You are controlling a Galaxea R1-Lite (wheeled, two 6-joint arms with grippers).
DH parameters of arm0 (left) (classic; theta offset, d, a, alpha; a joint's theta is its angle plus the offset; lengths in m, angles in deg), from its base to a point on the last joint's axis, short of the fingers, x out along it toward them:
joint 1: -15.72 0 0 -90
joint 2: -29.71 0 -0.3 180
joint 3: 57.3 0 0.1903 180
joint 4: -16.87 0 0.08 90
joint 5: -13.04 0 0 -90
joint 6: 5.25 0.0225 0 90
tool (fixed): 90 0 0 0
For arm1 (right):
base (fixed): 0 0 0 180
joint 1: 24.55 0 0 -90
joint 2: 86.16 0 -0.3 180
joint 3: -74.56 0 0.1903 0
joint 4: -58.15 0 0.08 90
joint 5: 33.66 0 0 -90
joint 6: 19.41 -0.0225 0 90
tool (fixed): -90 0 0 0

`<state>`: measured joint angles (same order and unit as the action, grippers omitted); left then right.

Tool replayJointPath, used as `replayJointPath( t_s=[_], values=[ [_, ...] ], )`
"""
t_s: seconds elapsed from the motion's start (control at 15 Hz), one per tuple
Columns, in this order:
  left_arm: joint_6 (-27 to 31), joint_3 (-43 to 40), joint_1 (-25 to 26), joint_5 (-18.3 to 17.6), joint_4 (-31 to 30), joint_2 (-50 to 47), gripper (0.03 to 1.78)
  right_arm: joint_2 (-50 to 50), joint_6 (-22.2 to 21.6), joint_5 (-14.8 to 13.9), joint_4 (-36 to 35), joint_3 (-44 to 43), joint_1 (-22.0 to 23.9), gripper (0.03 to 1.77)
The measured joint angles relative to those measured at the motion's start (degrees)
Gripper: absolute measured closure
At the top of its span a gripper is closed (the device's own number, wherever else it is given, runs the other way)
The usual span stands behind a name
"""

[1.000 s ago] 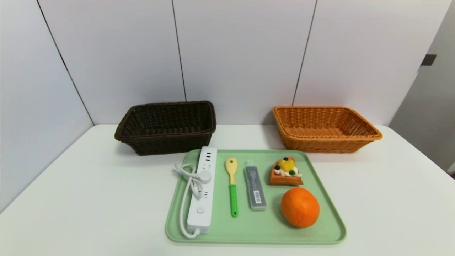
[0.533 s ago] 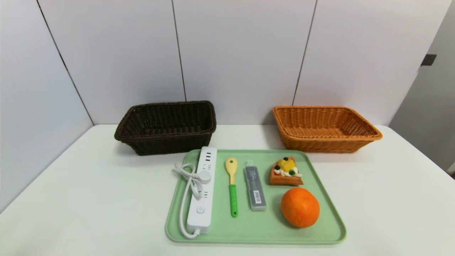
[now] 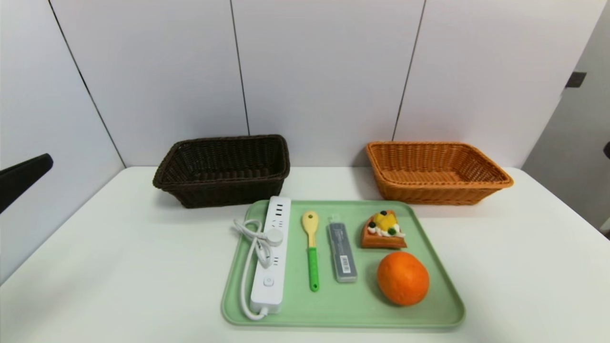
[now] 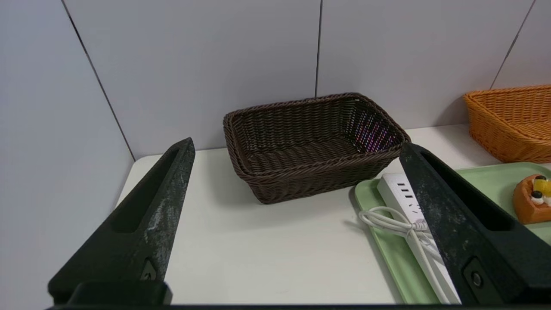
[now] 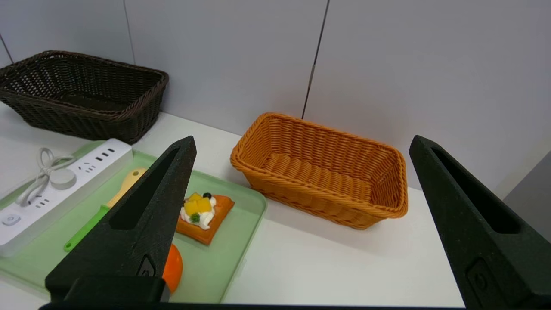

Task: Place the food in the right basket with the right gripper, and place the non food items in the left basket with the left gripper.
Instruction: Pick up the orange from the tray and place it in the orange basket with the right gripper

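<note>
A green tray [image 3: 362,305] holds a white power strip [image 3: 272,257], a yellow-and-green spoon [image 3: 311,247], a grey case [image 3: 341,252], a cake slice [image 3: 382,231] and an orange [image 3: 402,278]. Behind it stand a dark brown basket [image 3: 224,193] on the left and an orange basket [image 3: 429,193] on the right, both with nothing in them. My left gripper [image 4: 297,146] hangs open over the table's left side, facing the brown basket. One of its fingers [image 3: 26,172] shows at the head view's left edge. My right gripper [image 5: 302,140] is open near the orange basket [image 5: 318,172].
Grey wall panels rise right behind the baskets. The white table [image 3: 119,267] has bare surface on both sides of the tray. The power strip's coiled cord [image 4: 389,219] lies over the tray's left rim.
A finger of my left gripper has come into the head view at the left edge, and a dark tip shows at the right edge. Nothing on the tray has moved.
</note>
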<state>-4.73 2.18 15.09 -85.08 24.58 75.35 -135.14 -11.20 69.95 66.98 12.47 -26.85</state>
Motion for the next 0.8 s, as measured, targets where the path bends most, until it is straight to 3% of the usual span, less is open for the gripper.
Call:
replayJointPath(
  t_s=[0.33,0.53,0.8],
  values=[
    [-0.85,0.16,-0.83,-0.20,2.54,5.12,0.12,-9.56,0.06,-0.39,-0.01,-4.12,-3.75,0.09],
    [-0.88,0.27,-1.05,-0.80,5.02,5.97,0.12,-14.87,0.17,-0.65,0.93,-5.91,-8.78,0.09],
    [-0.94,0.38,-1.05,-0.83,5.11,6.06,0.12,-20.89,-0.20,-0.59,11.98,-12.59,-17.40,0.09]
  ],
)
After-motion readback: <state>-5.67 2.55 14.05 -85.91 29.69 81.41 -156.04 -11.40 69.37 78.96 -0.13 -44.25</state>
